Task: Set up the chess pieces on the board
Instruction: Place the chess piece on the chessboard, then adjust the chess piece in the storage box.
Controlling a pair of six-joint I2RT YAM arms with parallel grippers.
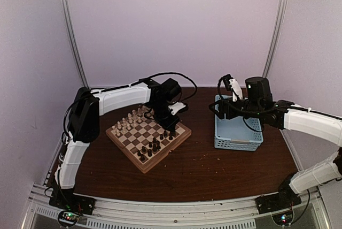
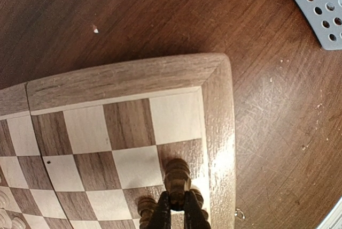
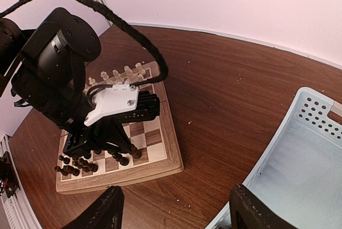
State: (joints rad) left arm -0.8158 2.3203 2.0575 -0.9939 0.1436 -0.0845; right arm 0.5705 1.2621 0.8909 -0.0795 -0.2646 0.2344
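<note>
The board [image 1: 170,151] lies left of centre, turned like a diamond. Cream chess pieces [image 1: 128,122] line its far-left side and dark ones [image 1: 151,147] crowd its near-right side. My left gripper [image 2: 177,203] is shut on the top of a dark brown chess piece [image 2: 177,176], low over a square beside the board's edge [image 2: 133,79] near a corner. Whether its base rests on the square I cannot tell. From the right wrist view that left gripper [image 3: 125,154] stands over the dark rows [image 3: 75,166]. My right gripper [image 3: 176,213] hangs open and holds nothing, above the left edge of the basket.
A light blue lattice basket [image 1: 238,132] sits at the right, its left wall [image 3: 299,165] under my right gripper. Dark wooden table [image 1: 214,170] surrounds the board. A black cable [image 3: 133,31] loops over the left arm. Pale walls close in the back and sides.
</note>
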